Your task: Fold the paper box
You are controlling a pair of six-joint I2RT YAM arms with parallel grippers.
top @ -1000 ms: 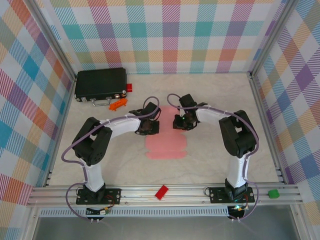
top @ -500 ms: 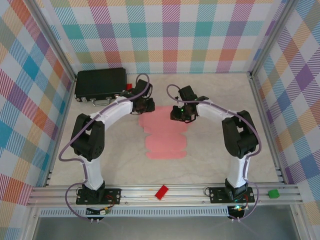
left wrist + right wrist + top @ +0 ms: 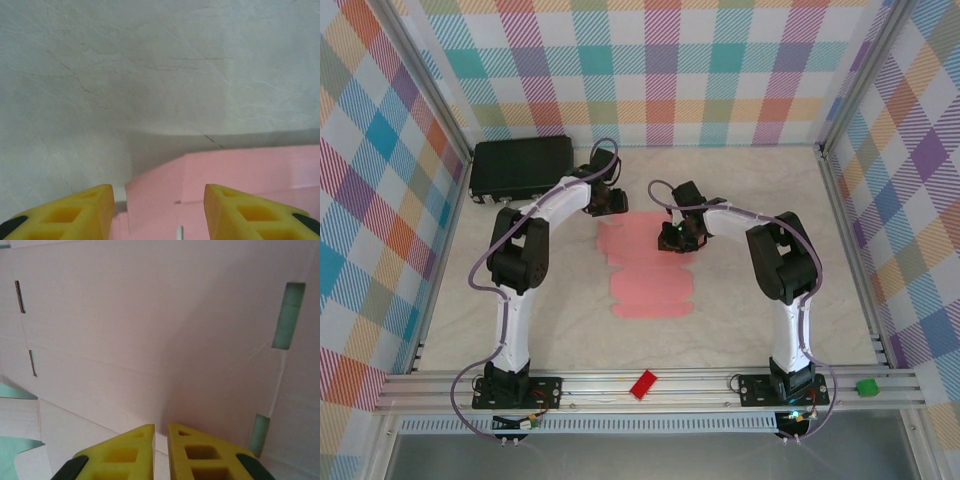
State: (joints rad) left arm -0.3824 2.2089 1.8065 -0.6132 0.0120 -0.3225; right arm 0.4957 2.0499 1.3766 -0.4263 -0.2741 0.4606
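Plaid-patterned walls [image 3: 660, 60] are seen around a pale marbled table [image 3: 750, 310]. At its centre the paper box [image 3: 645, 275], a flat pale-pink die-cut card sheet, is laid out unfolded. A larger black rectangular case [image 3: 520, 168] is set at the far left. The left gripper [image 3: 159, 192] is held wide apart, with the sheet's far-left corner framed between its yellow fingers. The right gripper [image 3: 161, 430] is narrowed to a thin slit over the pink card; whether card is pinched cannot be told.

Bright, even overhead light; shadows on the pale marbled surface [image 3: 720, 305] are faint and soft. Wrist views look softer: a grey shadow band borders the pale-pink thin card sheet [image 3: 250, 175], dimmer mid-sheet from the right wrist.
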